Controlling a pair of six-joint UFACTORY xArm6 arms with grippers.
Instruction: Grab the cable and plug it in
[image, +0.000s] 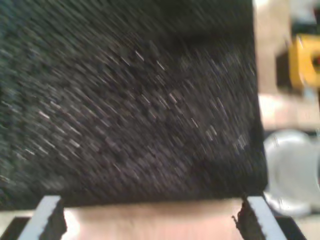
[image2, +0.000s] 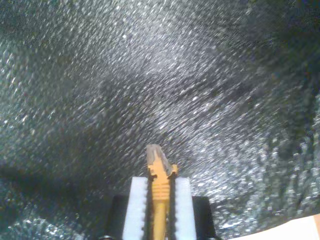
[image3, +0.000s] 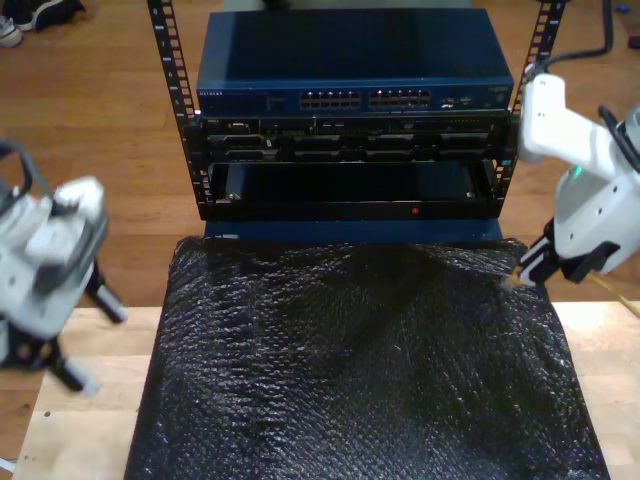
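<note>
The cable's yellow-orange plug (image2: 156, 159) with its clear tip sticks out between the white pads of my second gripper (image2: 160, 192), which is shut on it above the black mat (image2: 150, 90). In the exterior view this gripper (image3: 528, 268) hovers over the mat's far corner at the exterior view's right, and the thin cable (image3: 612, 294) trails off behind it. My first gripper (image: 152, 220) is open, its fingers wide apart over the mat's edge. It is at the exterior view's left (image3: 98, 350), beside the mat (image3: 360, 370).
A blue network switch (image3: 350, 60) with a row of ports (image3: 365, 99) sits on top of a black rack (image3: 350, 180) behind the mat. The wooden table (image3: 80, 420) shows on both sides. A yellow object (image: 305, 62) and a grey round thing (image: 292, 170) lie beyond the mat.
</note>
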